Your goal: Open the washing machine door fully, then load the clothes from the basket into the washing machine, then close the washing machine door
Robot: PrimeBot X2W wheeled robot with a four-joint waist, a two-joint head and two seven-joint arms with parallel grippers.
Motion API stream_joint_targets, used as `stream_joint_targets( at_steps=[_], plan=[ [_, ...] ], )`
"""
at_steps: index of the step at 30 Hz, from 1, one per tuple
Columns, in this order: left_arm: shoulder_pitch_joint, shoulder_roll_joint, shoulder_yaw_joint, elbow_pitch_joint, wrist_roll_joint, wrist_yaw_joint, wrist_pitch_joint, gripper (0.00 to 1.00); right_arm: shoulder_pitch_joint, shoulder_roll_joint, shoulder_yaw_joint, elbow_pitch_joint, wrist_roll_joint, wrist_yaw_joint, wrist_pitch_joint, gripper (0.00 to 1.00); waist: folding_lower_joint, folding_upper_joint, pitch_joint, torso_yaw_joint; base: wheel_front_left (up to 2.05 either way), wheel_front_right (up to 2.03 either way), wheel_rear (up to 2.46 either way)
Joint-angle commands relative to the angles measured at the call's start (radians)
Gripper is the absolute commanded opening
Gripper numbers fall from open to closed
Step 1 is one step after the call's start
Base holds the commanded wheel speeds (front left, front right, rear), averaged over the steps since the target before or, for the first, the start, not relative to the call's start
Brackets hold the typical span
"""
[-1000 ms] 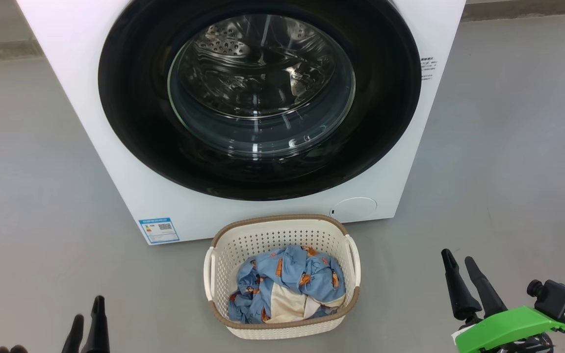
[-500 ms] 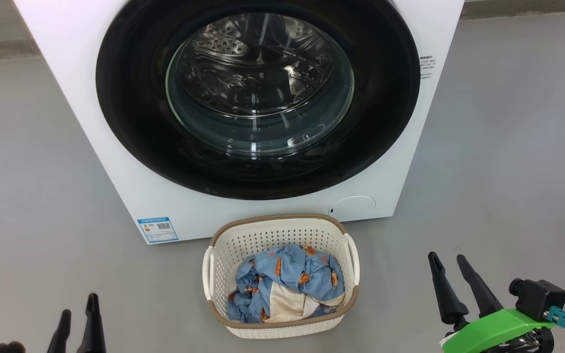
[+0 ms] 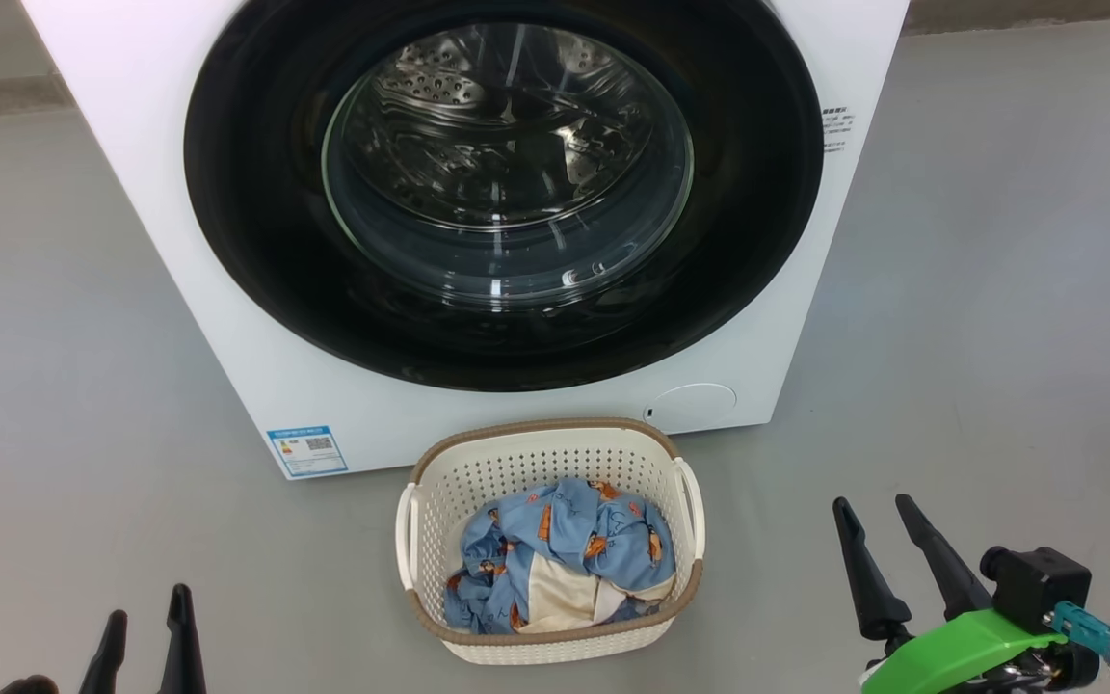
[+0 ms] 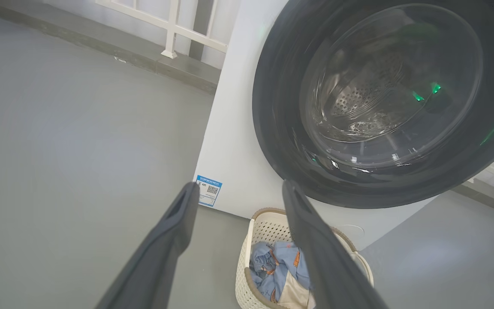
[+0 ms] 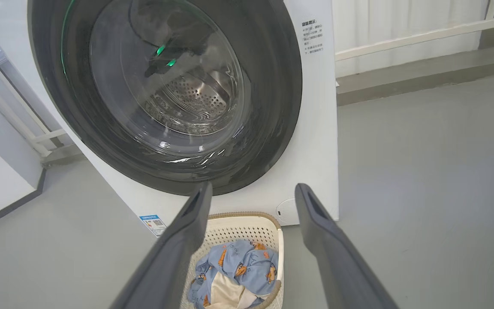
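The washing machine door is seen shut, flush on the front of the washing machine, at twelve o'clock in the head view. The basket is set on the grey floor just before the machine, at six o'clock from the door, and the clothes are heaped inside it. The left gripper is held at seven o'clock and the right gripper at five o'clock, apart from the basket. Both are spread wide and nothing is gripped.
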Motion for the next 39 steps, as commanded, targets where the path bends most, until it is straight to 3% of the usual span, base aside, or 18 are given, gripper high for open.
stream_joint_targets(
  at_steps=[1, 23, 39],
  plan=[
    [-0.017, 0.029, 0.033, -0.030, 0.036, -0.002, -0.018, 1.00, -0.050, -0.013, 0.025, -0.022, -0.037, -0.001, -0.017, 1.00, -0.0001, 0.0000, 0.000, 0.000, 0.00, 0.00, 0.00],
    [0.001, 0.047, 0.048, -0.058, 0.277, -0.003, -0.083, 1.00, -0.050, -0.007, 0.036, -0.018, -0.276, -0.001, -0.081, 1.00, -0.0001, 0.0000, 0.005, -0.004, 0.00, 0.00, 0.00],
    [-0.001, 0.044, 0.057, -0.058, 0.281, -0.003, -0.084, 1.00, -0.043, 0.005, 0.011, -0.019, -0.259, -0.001, -0.082, 1.00, -0.0001, 0.0000, 0.007, -0.004, 0.00, 0.00, 0.00]
  ],
)
